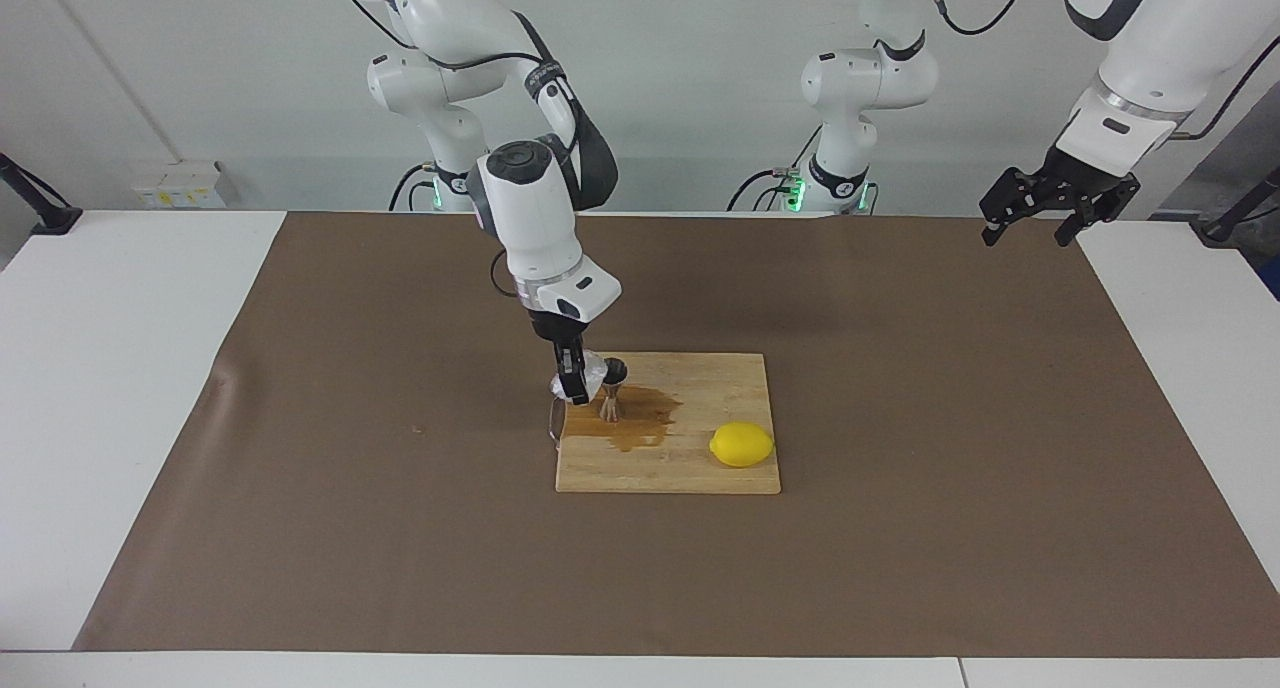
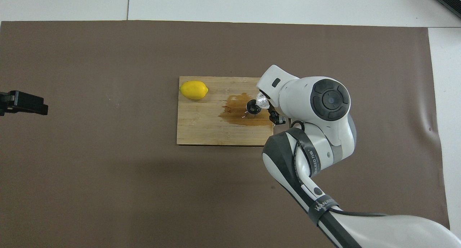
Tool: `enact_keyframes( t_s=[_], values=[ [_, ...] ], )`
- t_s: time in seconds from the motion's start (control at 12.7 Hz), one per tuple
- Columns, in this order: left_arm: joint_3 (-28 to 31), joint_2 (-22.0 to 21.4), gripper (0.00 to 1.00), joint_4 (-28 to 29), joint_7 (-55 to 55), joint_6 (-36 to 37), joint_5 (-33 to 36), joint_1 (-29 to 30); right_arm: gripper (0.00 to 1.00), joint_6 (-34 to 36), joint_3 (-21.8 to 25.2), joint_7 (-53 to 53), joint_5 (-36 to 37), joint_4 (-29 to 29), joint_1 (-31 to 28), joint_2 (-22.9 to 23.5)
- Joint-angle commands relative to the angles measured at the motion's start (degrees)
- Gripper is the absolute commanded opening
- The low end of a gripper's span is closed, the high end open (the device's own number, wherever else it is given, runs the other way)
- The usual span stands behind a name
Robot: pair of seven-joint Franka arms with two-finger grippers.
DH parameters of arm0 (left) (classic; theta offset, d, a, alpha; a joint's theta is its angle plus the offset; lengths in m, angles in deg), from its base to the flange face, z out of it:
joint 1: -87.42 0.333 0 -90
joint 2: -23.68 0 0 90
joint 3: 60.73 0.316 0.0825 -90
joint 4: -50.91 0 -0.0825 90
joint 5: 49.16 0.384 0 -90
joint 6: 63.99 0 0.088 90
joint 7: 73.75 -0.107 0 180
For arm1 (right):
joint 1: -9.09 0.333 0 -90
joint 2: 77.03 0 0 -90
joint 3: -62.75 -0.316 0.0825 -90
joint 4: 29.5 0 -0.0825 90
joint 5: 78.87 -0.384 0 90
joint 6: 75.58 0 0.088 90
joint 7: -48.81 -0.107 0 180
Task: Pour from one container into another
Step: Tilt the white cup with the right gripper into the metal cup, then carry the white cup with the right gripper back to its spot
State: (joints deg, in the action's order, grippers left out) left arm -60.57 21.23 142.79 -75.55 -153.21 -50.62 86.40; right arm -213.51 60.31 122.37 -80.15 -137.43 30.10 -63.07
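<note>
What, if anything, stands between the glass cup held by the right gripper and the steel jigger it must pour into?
Nothing visible does. The right gripper holds the glass cup tipped right at the mouth of the jigger, which stands on the cutting board in a brown spill. The lemon lies aside, toward the left arm's end. The left gripper waits above the table's edge.

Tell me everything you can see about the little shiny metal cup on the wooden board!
The jigger is a small steel measure with a narrow waist, dark inside its open mouth. It stands upright on the wooden cutting board, in a brown wet stain, toward the right arm's end of the board. The right gripper holds the clear glass cup tipped at its rim.
</note>
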Motion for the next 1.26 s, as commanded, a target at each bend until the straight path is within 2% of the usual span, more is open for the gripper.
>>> enact_keyframes(
  t_s=[0.0,0.24,0.47,0.79,1.03,1.18],
  values=[
    [0.0,-0.9,1.0,0.8,0.6,0.5,0.0,0.1,0.27,-1.0,-0.5,0.9,-2.3,-1.0,-1.8,-1.3],
    [0.0,-0.9,1.0,0.8,0.6,0.5,0.0,0.1,0.27,-1.0,-0.5,2.2,-6.4,-1.1,-3.0,-1.3],
    [0.0,-0.8,1.0,0.8,0.6,0.5,0.0,0.1,0.27,-0.9,-0.5,9.8,-17.6,-1.7,-6.3,-1.3],
    [0.0,-0.8,1.0,0.8,0.6,0.5,0.0,0.1,0.27,-0.4,-0.5,20.9,-30.4,-6.1,-14.0,-2.4],
    [0.0,-0.8,1.0,0.8,0.6,0.5,0.0,0.1,0.26,1.1,-0.5,25.7,-35.7,-9.7,-19.9,-2.4],
    [0.0,-0.8,1.0,0.8,0.6,0.5,0.0,0.1,0.26,0.8,-0.5,30.0,-36.2,-11.9,-23.2,-1.8]
  ],
)
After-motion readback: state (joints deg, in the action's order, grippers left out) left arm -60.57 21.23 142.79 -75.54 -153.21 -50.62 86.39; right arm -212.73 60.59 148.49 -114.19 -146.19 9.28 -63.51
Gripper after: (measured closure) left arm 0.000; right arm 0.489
